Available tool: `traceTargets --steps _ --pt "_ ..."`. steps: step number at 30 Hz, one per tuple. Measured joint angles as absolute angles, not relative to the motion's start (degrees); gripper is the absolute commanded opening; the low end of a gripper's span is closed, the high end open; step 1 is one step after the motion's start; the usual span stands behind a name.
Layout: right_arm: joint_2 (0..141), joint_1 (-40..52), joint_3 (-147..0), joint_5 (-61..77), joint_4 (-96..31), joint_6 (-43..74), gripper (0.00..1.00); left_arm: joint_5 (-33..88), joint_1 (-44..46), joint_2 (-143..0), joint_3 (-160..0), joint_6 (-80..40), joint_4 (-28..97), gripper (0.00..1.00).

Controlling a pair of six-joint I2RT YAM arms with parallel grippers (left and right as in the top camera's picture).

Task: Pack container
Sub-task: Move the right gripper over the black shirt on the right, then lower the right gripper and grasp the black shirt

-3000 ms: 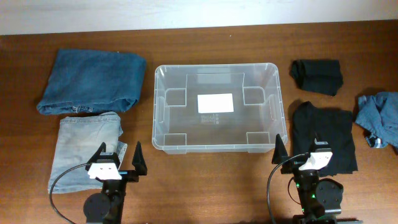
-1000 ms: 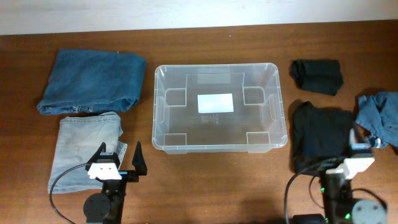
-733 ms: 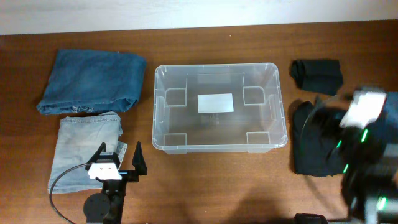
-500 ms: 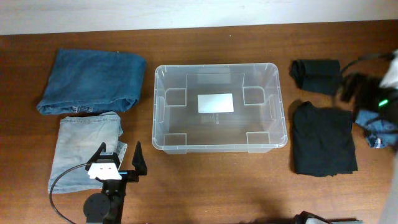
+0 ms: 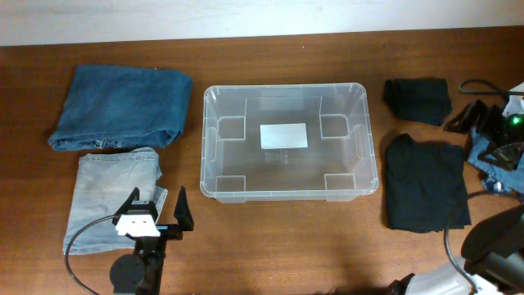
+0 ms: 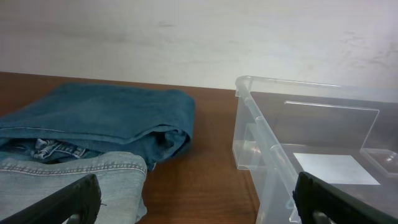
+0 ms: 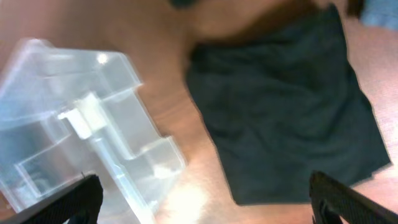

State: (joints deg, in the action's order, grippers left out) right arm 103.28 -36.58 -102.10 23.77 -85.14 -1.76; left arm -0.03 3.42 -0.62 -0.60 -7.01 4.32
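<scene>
The container (image 5: 282, 85) is a clear plastic tub in the middle of the table, holding only its white label (image 5: 284, 135). My left gripper (image 5: 155, 201) stands open near the front left, its fingers bare. It points at the container's near-left corner (image 6: 267, 134) and the folded jeans. My right gripper (image 5: 475, 135) hovers open at the far right edge with nothing between its fingers. It is above the crumpled blue garment (image 5: 483, 166) and beside the black shirt (image 5: 426, 184). In the blurred right wrist view, the container (image 7: 93, 106) is at left and the black shirt (image 7: 280, 106) at right.
Folded dark blue jeans (image 5: 123, 106) lie at the back left, with folded light jeans (image 5: 115, 192) in front of them. A small folded black garment (image 5: 419, 100) lies at the back right. In the left wrist view, the dark jeans (image 6: 106, 118) lie left of the tub.
My right arm has swung from the table's front right up to the far right edge, over the blue garment. The left arm and all the clothes have not moved.
</scene>
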Motion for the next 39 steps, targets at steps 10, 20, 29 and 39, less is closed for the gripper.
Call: traceTargets --steps 10,20,29,39 --pt "106.37 -36.62 -98.63 9.87 -82.46 -1.54 0.96 -0.03 3.42 -0.62 -0.6 -7.03 4.34 1.0" --pt "106.91 -36.62 -83.31 5.1 -68.66 -7.07 0.99 -0.03 3.42 -0.62 -0.6 -7.01 4.34 1.0" --pt "107.11 -36.62 -77.43 3.84 -57.76 -9.85 0.98 -0.03 3.42 -0.62 -0.6 -7.03 4.32 0.99" --pt "107.11 -36.64 -72.29 4.29 -48.8 -11.46 0.98 -0.03 3.42 -0.62 -0.6 -7.01 4.32 0.99"
